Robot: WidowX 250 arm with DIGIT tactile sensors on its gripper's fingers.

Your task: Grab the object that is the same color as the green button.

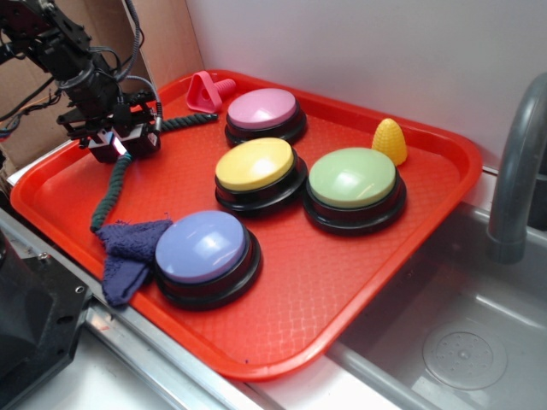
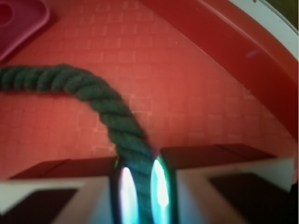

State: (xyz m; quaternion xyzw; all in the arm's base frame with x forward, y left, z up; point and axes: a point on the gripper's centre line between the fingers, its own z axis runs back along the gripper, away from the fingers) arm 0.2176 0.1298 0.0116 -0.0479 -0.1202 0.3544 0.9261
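Where the dark green rope (image 1: pixel 114 190) bends across the left part of the red tray (image 1: pixel 342 290), the tool (image 1: pixel 121 147) sits right over it, and the wrist view shows the rope (image 2: pixel 112 112) running between the two fingers, which are clamped against its sides. From that spot one stretch of rope reaches toward the back of the tray, ending near a pink triangular piece (image 1: pixel 208 90), while the other curves forward to a dark blue-purple cloth (image 1: pixel 128 252) bunched at the tray's front left edge. Touching that cloth on its right is a lavender-blue domed button (image 1: pixel 205 256). Farther right, well apart from the rope, the pale green button (image 1: pixel 353 186) stands on its black base, just beside a yellow domed button (image 1: pixel 259 173). A pink domed button (image 1: pixel 264 115) sits behind the yellow one, and a small yellow corn-shaped toy (image 1: pixel 390 141) stands upright near the tray's back right rim. Right of the tray lies a grey sink (image 1: pixel 453 350) with a grey faucet (image 1: pixel 517 162).
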